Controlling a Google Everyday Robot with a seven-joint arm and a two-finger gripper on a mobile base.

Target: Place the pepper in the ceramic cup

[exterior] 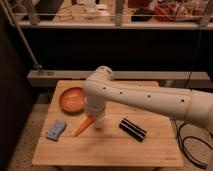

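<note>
1 white arm reaches in from right over wooden table. Gripper points down near table's middle, jaws clenched on thick end of pepper. Pepper slants down-left, pointed tip toward blue-grey object; whether tip touches table cannot be told. Orange bowl just behind pepper, at table's left rear. Black bar-shaped object lies right of gripper, apart from it.

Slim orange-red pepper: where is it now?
Camera view: the pepper hangs from the shut gripper, left-centre over the wooden table, between the blue-grey block and black bar, near the round orange bowl.
</note>
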